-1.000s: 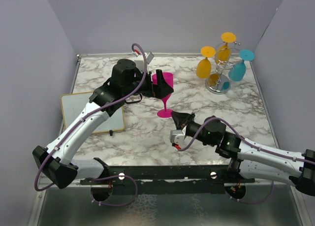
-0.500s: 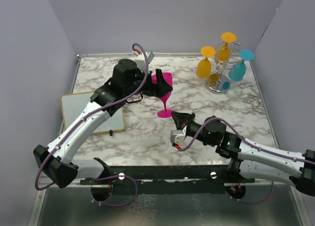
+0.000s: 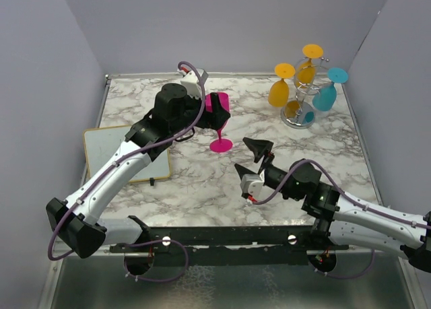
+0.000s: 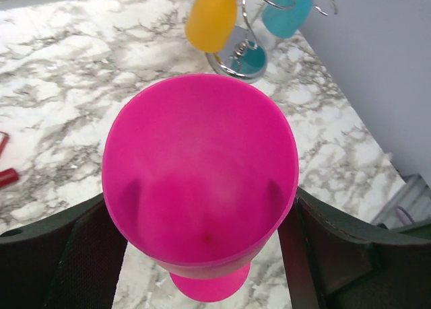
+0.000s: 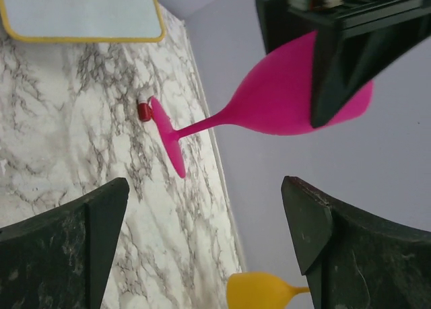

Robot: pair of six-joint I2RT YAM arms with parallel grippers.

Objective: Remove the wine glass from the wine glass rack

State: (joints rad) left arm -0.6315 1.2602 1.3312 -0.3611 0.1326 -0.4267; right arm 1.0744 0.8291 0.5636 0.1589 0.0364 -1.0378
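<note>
1. Spreading under everything, the counter [image 3: 195,178] is a glossy slab of white marble with grey veins.
2. A whiteboard [image 3: 111,147], flat and rectangular with rounded corners and a thin yellow rim, lies at the counter's left edge, partly under the left arm.
3. The rack [image 3: 301,118], shiny silver wire on a round mirror-like base, stands at the far right corner. Smooth yellow glasses [image 3: 279,92] and a teal glass [image 3: 324,97] hang from its loops bowl-down, their flat round feet on top.
4. The pink glass [image 4: 202,174] is off the rack and well apart from it, near the counter's middle. It is smooth, opaque plastic with a tapering bowl, thin stem and disc foot. It tilts, and the foot is clear of the marble.
5. The left gripper [image 3: 217,112] clamps that bowl between its matte black fingers [image 4: 67,255].
6. The right gripper [image 3: 250,158] gapes wide and holds nothing, near the pink foot.
</note>
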